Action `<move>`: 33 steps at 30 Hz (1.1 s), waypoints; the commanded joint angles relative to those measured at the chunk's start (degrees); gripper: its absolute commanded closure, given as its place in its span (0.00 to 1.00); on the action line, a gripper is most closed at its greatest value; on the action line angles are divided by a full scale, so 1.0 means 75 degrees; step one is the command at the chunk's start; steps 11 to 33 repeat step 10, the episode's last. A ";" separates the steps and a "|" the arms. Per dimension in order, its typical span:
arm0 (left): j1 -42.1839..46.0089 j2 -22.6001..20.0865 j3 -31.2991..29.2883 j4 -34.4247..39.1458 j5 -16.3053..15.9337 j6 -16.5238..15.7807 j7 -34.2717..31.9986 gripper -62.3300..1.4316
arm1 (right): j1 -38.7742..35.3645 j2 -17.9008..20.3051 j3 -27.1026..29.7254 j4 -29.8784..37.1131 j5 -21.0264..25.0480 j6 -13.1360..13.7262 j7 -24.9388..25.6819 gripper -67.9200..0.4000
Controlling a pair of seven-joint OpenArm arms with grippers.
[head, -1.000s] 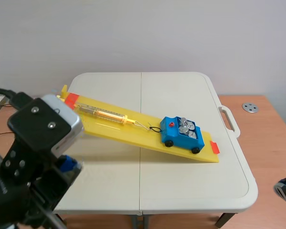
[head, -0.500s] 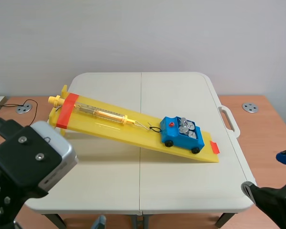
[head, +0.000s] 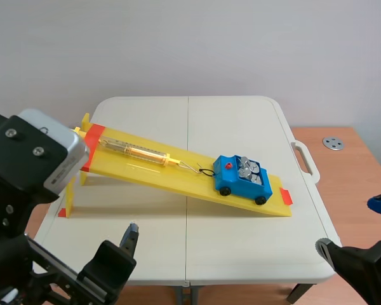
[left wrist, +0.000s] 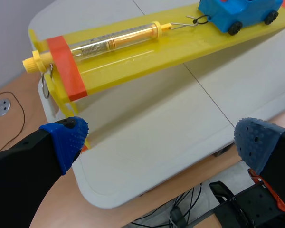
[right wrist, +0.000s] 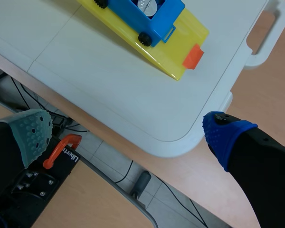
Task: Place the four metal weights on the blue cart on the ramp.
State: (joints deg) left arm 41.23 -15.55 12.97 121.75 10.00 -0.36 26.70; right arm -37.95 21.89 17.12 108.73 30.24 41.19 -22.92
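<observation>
The blue cart (head: 241, 179) sits low on the yellow ramp (head: 159, 170), with several silver metal weights (head: 249, 170) in its bed. A clear spring scale (head: 136, 151) lies higher on the ramp, hooked to the cart's front. My left gripper (left wrist: 161, 142) is open over the table's near left edge, short of the ramp (left wrist: 133, 61), and holds nothing. My right gripper (right wrist: 128, 130) is open over the table's near right corner, with the cart (right wrist: 147, 19) and its weights (right wrist: 148, 5) ahead of it. Nothing sits between its fingers.
The white folding table (head: 254, 248) stands on a wooden desk (head: 362, 184), with a carry handle (head: 306, 159) on its right edge. A round cable grommet (head: 333, 143) sits in the desk at the far right. The ramp's high end rests on yellow legs (left wrist: 61, 102).
Both grippers have opened. The left arm has shifted at the near left and its fingers now show by the table's front edge. The right arm has shifted slightly at the near right.
</observation>
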 commanded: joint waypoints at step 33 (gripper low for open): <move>0.0082 0.0079 -0.0189 0.0373 -0.0280 0.0376 -0.1046 0.00 | 0.0219 0.0169 0.0108 0.0746 0.0545 0.0052 0.1052 0.03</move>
